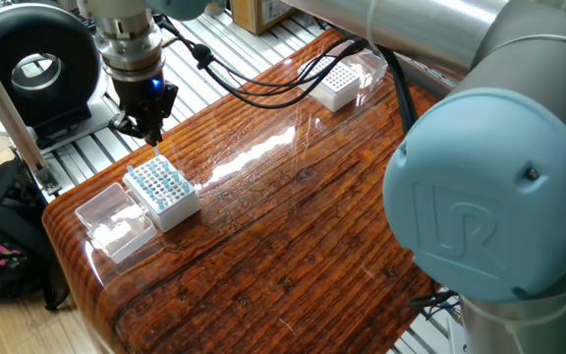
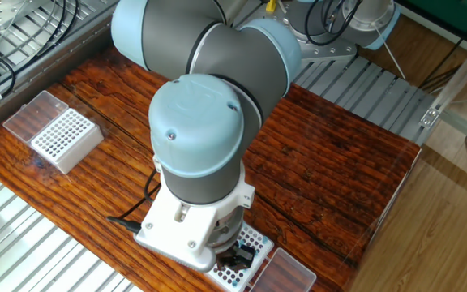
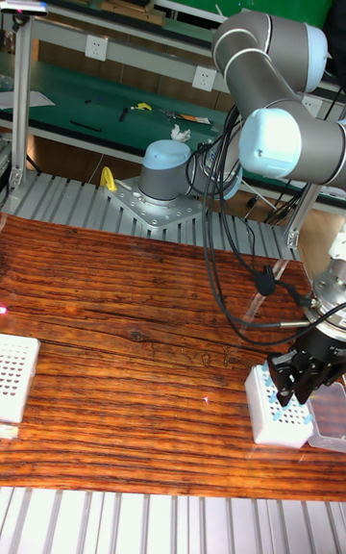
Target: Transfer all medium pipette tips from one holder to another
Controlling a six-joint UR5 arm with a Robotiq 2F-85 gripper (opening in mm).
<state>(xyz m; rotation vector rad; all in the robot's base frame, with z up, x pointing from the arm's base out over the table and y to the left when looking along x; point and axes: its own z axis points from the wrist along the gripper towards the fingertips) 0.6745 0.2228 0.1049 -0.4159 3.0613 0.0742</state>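
Fingers (image 1: 152,133) seemingly just above tips (image 1: 157,180)

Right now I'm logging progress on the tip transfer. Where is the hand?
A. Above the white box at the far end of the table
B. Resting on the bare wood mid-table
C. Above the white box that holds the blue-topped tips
C: the hand hangs just above the blue-topped tips in the near white box; the other white box sits far off.
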